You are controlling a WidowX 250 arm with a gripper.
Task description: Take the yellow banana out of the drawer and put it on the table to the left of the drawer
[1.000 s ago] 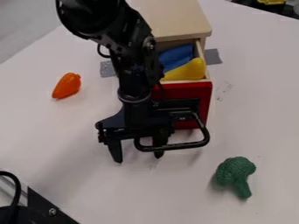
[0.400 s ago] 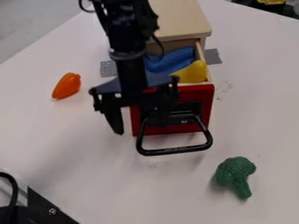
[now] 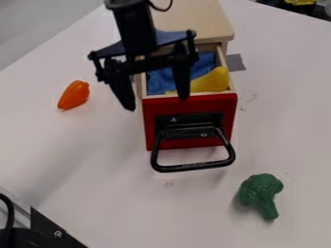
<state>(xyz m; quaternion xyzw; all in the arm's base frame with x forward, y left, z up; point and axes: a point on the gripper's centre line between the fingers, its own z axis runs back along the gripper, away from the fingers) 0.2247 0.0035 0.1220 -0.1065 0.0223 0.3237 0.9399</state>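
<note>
My gripper (image 3: 157, 102) hangs at the upper middle with its two fingers spread wide. One finger is in front of the drawer's left part, the other is left of the drawer; nothing is held between them. The drawer (image 3: 190, 104), with a red front and black handle, stands pulled out of the wooden cabinet. In it, the yellow banana (image 3: 212, 81) lies toward the right front on blue cloth (image 3: 159, 81), its left part partly behind the right finger. White table surface (image 3: 97, 145) extends left of the drawer.
An orange toy vegetable (image 3: 73, 95) lies left of the drawer. Green broccoli (image 3: 261, 191) is at the lower right. The light wooden cabinet top (image 3: 197, 22) rises behind the drawer. Black hardware (image 3: 48, 230) occupies the lower left corner.
The gripper has moved up and back from in front of the drawer handle, uncovering the red front and handle. The drawer, with the banana in it, has come slightly further out; the toy vegetables look unmoved.
</note>
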